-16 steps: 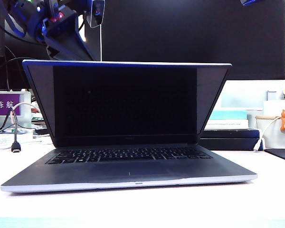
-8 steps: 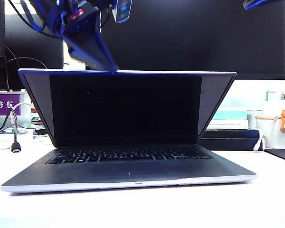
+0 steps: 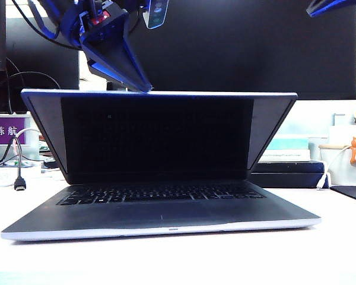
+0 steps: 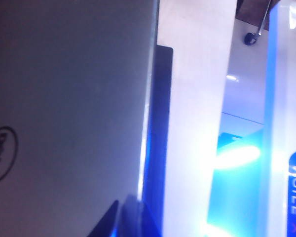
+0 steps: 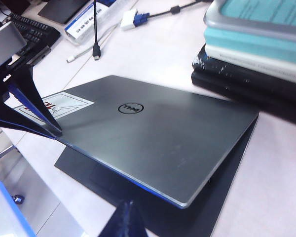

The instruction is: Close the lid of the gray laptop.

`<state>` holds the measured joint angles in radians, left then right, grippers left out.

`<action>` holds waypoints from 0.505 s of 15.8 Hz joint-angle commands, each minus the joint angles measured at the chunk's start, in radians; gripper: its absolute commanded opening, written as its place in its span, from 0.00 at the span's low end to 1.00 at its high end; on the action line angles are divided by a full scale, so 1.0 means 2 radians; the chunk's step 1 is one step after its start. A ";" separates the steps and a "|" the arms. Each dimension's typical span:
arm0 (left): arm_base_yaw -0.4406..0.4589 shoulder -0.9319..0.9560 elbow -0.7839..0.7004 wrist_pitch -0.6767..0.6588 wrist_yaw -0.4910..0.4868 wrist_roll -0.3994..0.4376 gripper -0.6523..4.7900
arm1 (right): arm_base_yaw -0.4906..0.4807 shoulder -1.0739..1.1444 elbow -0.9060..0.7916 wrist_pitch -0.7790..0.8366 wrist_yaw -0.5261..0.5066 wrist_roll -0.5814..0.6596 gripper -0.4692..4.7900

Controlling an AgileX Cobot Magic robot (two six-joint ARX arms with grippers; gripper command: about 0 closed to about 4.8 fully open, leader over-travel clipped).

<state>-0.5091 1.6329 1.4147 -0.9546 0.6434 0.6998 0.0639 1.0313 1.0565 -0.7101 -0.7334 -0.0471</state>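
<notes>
The left wrist view is blurred and washed by blue glare; the lid's back is seen dark against bright backlight.

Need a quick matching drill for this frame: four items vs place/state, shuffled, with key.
1. lid
2. left gripper
3. right gripper
4. stacked books

A. fingertips on the lid's top edge
B. raised at upper right, off the laptop
C. half lowered over the keyboard
D. piled beside the gray laptop

Pairs: 1-C, 2-A, 3-B, 4-D

One gray laptop (image 3: 160, 202), black monitors (image 3: 243, 47), one book stack (image 5: 256, 44), two claws: left claw (image 3: 143, 88), right claw (image 3: 335, 6).
</notes>
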 commanded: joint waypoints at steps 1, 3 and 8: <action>-0.003 0.000 -0.024 -0.008 0.044 0.000 0.22 | 0.000 -0.001 0.002 -0.003 -0.002 -0.003 0.08; -0.003 0.000 -0.054 0.006 0.044 0.000 0.22 | 0.000 -0.001 0.002 -0.003 -0.003 -0.003 0.08; -0.006 0.000 -0.076 0.028 0.051 -0.010 0.22 | 0.000 -0.001 0.002 -0.006 -0.003 -0.004 0.08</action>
<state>-0.5201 1.6329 1.2667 -0.9306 0.7536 0.6865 0.0639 1.0309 1.0565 -0.7250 -0.7338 -0.0498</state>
